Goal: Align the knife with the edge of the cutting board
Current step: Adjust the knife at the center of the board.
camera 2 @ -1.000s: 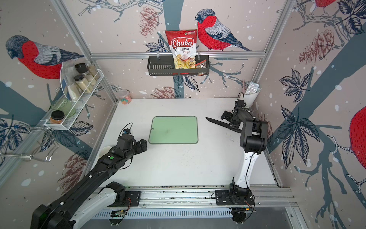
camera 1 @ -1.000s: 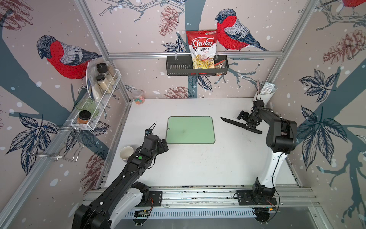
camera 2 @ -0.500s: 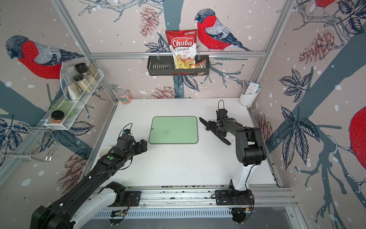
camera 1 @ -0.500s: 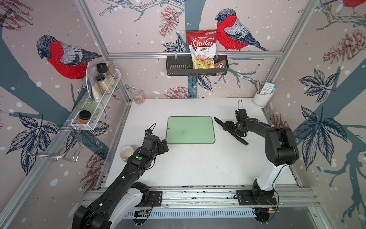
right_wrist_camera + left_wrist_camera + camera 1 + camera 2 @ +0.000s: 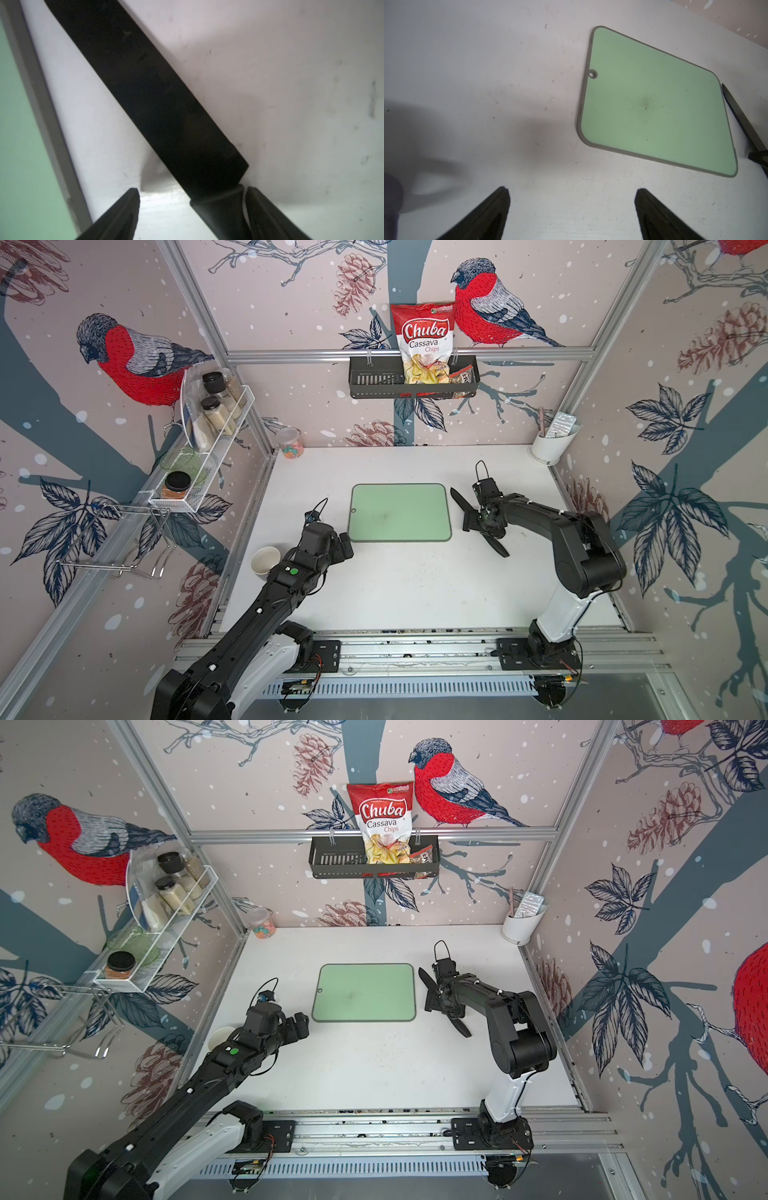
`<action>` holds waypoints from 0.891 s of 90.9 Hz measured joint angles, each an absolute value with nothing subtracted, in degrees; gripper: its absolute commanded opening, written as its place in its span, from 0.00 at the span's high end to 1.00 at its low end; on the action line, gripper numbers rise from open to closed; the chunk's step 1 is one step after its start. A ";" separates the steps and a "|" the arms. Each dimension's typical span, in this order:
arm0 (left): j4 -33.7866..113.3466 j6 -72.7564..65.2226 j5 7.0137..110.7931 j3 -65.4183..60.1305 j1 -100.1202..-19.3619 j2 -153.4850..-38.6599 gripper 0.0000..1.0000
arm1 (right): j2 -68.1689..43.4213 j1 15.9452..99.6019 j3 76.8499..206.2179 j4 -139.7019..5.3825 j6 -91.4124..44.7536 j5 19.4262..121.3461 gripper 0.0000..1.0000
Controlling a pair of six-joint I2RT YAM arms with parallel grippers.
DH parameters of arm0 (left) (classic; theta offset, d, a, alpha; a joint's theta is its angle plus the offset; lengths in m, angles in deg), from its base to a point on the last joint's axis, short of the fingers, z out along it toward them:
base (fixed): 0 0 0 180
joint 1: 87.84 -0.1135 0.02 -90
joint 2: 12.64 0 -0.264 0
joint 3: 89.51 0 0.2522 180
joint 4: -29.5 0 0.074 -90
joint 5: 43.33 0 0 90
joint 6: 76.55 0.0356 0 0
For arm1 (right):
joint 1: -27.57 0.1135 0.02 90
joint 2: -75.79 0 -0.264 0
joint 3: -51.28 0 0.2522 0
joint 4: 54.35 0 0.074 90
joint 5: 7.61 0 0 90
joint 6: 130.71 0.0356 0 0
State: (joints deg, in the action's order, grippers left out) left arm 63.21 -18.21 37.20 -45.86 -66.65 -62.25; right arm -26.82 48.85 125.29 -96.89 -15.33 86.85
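Observation:
The pale green cutting board (image 5: 399, 512) (image 5: 365, 992) lies flat in the middle of the table. The black knife (image 5: 460, 502) (image 5: 427, 982) lies on the table just right of the board's right short edge. Its tip is at the far end near the board's corner, and its handle slants away toward the front right. My right gripper (image 5: 482, 526) (image 5: 444, 1006) straddles the knife where blade meets handle. In the right wrist view one finger touches the handle (image 5: 220, 209) and the other stands apart from it. My left gripper (image 5: 344, 546) (image 5: 572, 190) hangs open and empty near the board's front left corner.
A paper cup (image 5: 265, 561) stands at the table's left edge beside my left arm. A white pot (image 5: 548, 445) with utensils sits in the back right corner and a candy jar (image 5: 291, 443) in the back left. A black basket (image 5: 413, 379) with a chips bag hangs on the back wall.
My right arm has moved left and forward with the knife, which has turned from lying across to slanting along the board's right edge. Its jaws have narrowed. The left arm has stayed still.

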 measured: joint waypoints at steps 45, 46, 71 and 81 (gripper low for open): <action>63.14 -18.21 37.22 -45.82 -66.65 -63.58 0.04 | -24.26 54.36 120.53 -96.49 -12.31 88.60 0.54; 63.14 -18.21 37.22 -45.82 -66.65 -63.62 0.04 | -24.22 54.23 120.48 -96.45 -12.33 88.60 0.55; 63.14 -18.21 37.16 -45.82 -66.65 -64.63 0.04 | -22.45 50.69 119.26 -95.92 -12.88 85.08 0.97; 63.14 -18.21 37.00 -45.71 -66.65 -65.40 0.04 | -21.79 49.35 118.71 -95.40 -12.35 83.10 1.00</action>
State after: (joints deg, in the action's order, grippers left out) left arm 63.14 -18.21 37.00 -45.71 -66.65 -65.40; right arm -21.79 49.35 118.71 -95.40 -12.35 83.10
